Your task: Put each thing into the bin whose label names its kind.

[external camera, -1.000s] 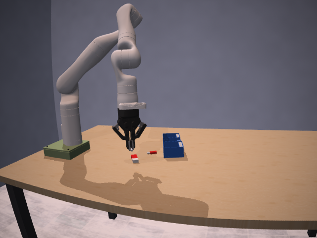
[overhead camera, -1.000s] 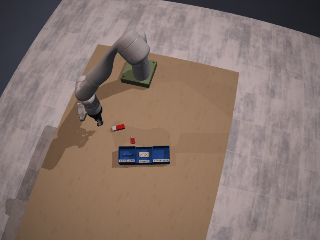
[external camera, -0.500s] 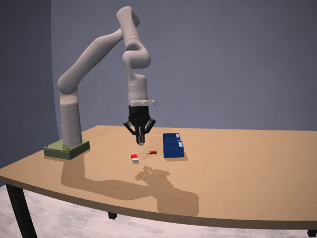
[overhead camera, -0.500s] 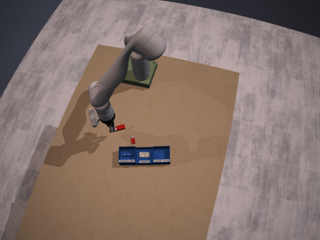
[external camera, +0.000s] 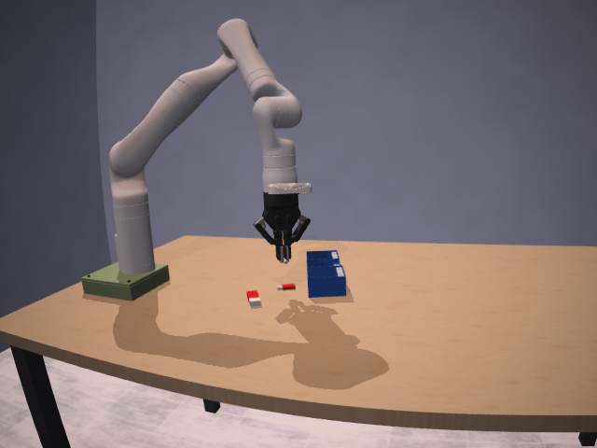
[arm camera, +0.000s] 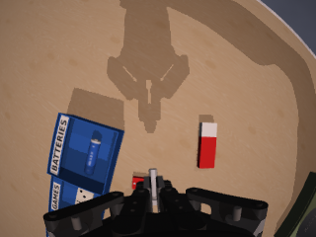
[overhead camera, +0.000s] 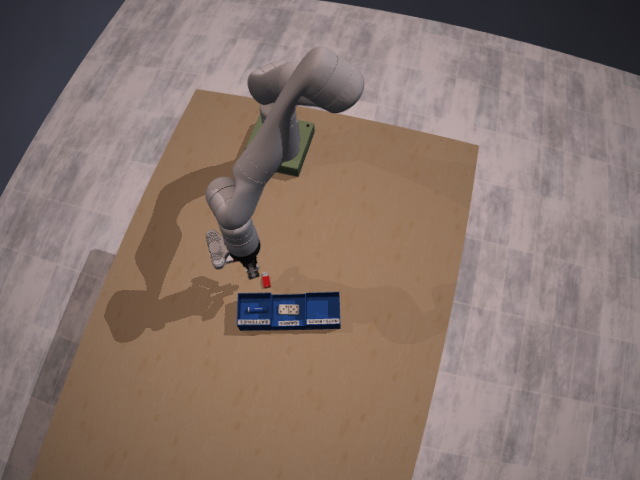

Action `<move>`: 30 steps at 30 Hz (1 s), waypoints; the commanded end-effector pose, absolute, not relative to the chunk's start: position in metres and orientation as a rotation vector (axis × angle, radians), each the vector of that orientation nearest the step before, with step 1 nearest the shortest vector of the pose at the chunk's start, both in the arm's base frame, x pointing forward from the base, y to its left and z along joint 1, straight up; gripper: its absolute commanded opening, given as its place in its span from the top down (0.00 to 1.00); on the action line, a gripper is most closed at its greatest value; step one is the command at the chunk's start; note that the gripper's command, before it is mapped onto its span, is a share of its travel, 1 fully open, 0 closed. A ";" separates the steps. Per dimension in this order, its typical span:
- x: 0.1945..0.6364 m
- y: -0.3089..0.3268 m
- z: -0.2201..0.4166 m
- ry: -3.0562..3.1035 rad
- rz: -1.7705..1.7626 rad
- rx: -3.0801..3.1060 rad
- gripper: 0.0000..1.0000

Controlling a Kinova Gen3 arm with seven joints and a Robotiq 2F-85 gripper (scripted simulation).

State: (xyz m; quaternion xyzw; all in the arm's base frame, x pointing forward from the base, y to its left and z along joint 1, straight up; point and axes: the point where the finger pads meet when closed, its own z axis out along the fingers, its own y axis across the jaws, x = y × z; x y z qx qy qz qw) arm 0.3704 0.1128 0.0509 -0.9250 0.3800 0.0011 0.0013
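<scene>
My gripper (overhead camera: 253,273) (external camera: 283,259) (arm camera: 153,185) is shut on a thin grey metal pin, perhaps a bolt (arm camera: 153,181), and holds it well above the table. A small red cartridge-like piece (overhead camera: 265,280) (external camera: 286,287) (arm camera: 138,181) lies almost under it. A red and white block (external camera: 253,298) (arm camera: 208,145) lies a little further from the bins; the arm hides it in the top view. Three blue bins stand in a row: the BATTERIES bin (overhead camera: 253,322) (arm camera: 62,138) holds a blue battery (overhead camera: 254,308) (arm camera: 94,152), the GAMES bin (overhead camera: 288,322) (arm camera: 55,193) holds a domino (overhead camera: 288,308) (arm camera: 82,196), and the NUTS+BOLTS bin (overhead camera: 323,321) looks empty.
The arm's green base (overhead camera: 302,155) (external camera: 125,282) stands at the back of the wooden table (overhead camera: 310,403) (external camera: 458,328). In the exterior view the bins (external camera: 326,282) show end-on, just right of the gripper.
</scene>
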 end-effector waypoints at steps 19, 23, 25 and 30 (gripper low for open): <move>0.370 0.223 0.051 1.141 -0.002 -2.925 1.00; 0.370 0.241 0.051 0.919 -0.002 -3.002 1.00; 0.369 0.253 0.051 0.768 -0.002 -3.044 1.00; 0.369 0.283 0.051 0.382 -0.002 -3.116 1.00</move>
